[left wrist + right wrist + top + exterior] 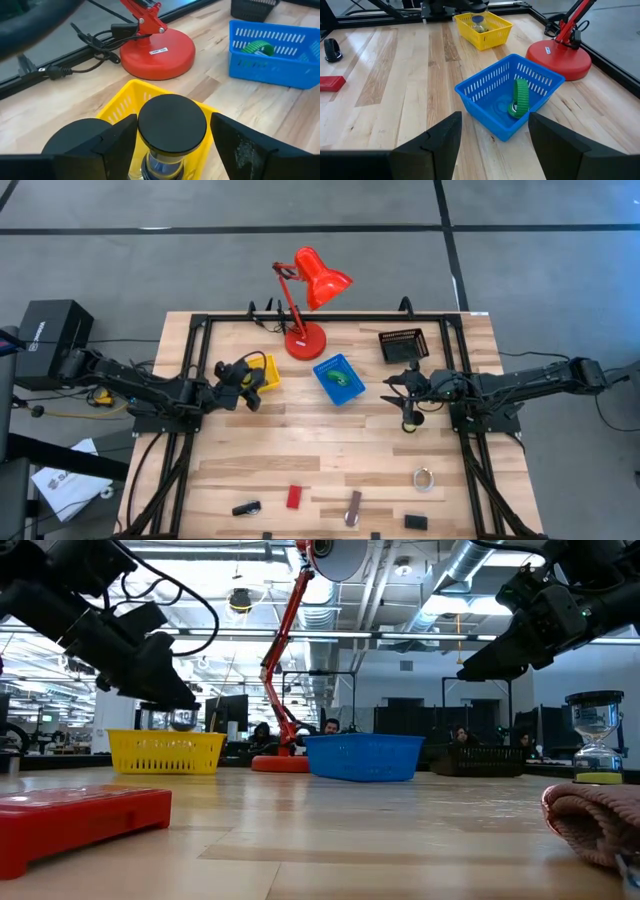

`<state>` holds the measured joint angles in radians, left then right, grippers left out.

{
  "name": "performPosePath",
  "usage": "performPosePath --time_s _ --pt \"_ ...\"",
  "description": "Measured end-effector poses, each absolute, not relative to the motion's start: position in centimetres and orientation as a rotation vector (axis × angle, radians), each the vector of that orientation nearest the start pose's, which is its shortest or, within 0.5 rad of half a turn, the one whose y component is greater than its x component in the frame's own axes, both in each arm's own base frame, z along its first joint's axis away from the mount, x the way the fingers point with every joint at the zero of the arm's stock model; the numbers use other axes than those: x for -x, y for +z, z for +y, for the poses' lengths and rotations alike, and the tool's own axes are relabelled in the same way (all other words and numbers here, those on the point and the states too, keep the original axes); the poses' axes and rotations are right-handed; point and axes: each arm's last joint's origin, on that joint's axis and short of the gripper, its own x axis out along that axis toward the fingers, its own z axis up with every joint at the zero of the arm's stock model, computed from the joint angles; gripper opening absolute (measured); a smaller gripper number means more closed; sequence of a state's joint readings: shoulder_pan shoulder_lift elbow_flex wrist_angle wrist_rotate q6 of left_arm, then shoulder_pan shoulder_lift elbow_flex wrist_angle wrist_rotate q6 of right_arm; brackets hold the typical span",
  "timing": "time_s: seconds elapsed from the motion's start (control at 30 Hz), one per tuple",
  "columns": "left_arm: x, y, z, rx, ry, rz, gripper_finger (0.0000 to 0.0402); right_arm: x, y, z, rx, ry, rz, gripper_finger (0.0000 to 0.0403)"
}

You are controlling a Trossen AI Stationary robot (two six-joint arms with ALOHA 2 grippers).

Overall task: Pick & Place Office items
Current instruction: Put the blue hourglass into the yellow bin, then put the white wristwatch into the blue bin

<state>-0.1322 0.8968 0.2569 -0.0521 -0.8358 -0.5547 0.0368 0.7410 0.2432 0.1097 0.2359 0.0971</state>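
Placing step: left gripper [172, 142], left of centre in the high view, is hovering over the yellow mesh tray [117, 107], fingers spread either side of a black-capped glass hourglass [171, 125] standing inside. Next, probably lifting clear. Right gripper [492, 135] is waiting spread near the blue mesh tray [485, 102].

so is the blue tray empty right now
No, the right wrist view shows a green piece lying inside the blue tray, toward its near right side.

Hourglass [171, 127] apparently in one tray [122, 102]; lamp [305, 340] behind.
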Motion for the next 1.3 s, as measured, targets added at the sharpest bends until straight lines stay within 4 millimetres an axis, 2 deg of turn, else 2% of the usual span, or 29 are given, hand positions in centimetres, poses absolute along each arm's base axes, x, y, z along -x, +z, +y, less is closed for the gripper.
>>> performPosePath --time_s 0.17,0.33,0.5,0.6,0.73,1.0,1.17,1.3 --pt "-15.8 16.3 0.0 0.127 0.790 0.420 0.0243 -15.8 18.1 -0.1 -0.043 -0.215 0.375 0.0221" --pt "-15.8 18.0 0.1 0.095 0.771 0.367 0.0242 -15.8 18.1 -0.1 -0.043 -0.216 0.375 0.0221" --pt "-15.5 19.9 0.1 0.140 0.753 0.269 0.0236 -15.8 18.1 -0.1 -0.043 -0.216 0.374 0.0221" --pt "-15.6 20.5 -0.1 0.184 0.683 0.227 0.0230 -15.8 18.2 -0.1 -0.043 -0.216 0.371 0.0221" --pt "-15.8 20.8 -0.3 0.221 0.589 0.210 0.0220 -15.8 18.2 -0.1 -0.043 -0.215 0.371 0.0221" --pt "-15.9 20.9 -0.4 0.227 0.571 0.210 0.0207 -15.8 18.2 -0.1 -0.043 -0.216 0.370 0.0221" --pt "-16.2 20.7 -0.9 0.261 0.409 0.246 0.0197 -15.8 18.2 -0.1 -0.043 -0.216 0.370 0.0221" --pt "-17.3 20.4 -1.3 0.290 0.316 0.209 0.0183 -15.8 18.2 -0.1 -0.043 -0.216 0.370 0.0221"
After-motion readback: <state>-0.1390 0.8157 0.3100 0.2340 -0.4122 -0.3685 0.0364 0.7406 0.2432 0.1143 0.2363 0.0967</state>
